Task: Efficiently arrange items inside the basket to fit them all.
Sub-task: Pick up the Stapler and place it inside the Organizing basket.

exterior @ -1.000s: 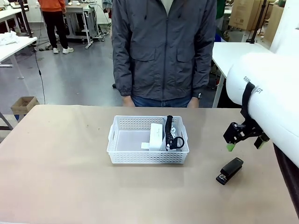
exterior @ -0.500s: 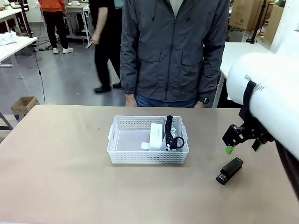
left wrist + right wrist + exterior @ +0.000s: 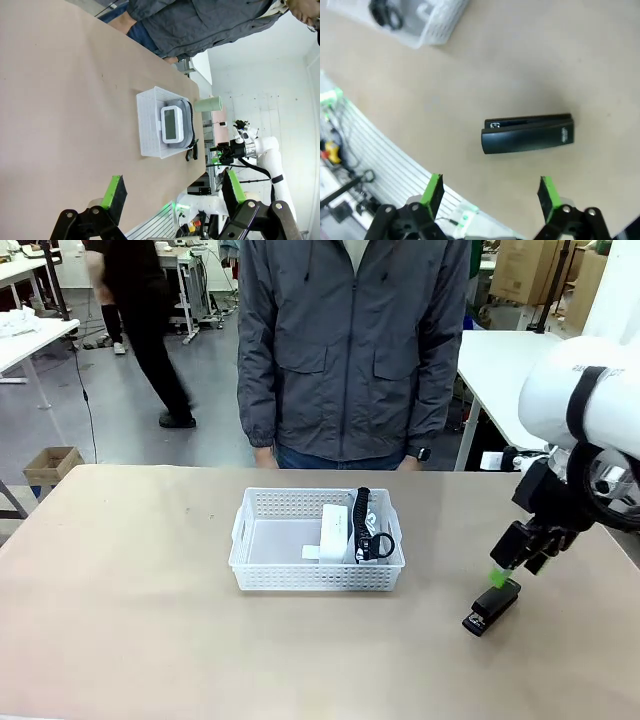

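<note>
The white basket (image 3: pixel 262 540) sits mid-table with a small white box (image 3: pixel 335 530) and a grey pouch with a black strap (image 3: pixel 370 535) upright at its right end. A black stapler (image 3: pixel 492 606) lies on the table to the basket's right. My right gripper (image 3: pixel 510 565) hangs open just above it; in the right wrist view the stapler (image 3: pixel 527 134) lies beyond the open right gripper (image 3: pixel 490 192). My left gripper (image 3: pixel 173 192) is open and empty, far from the basket (image 3: pixel 149 125). A pale-green cup (image 3: pixel 208 104) stands beyond the basket; what it rests on is unclear.
A person in a grey jacket (image 3: pixel 350 350) stands at the far edge with both hands down near the table edge. The basket's left half (image 3: pixel 275 540) is bare. Bare tabletop (image 3: pixel 120 570) stretches left of the basket and along the front edge.
My right gripper has dropped down and slightly right, close over the stapler, and the arm has pulled back from the camera. The basket and stapler have not moved.
</note>
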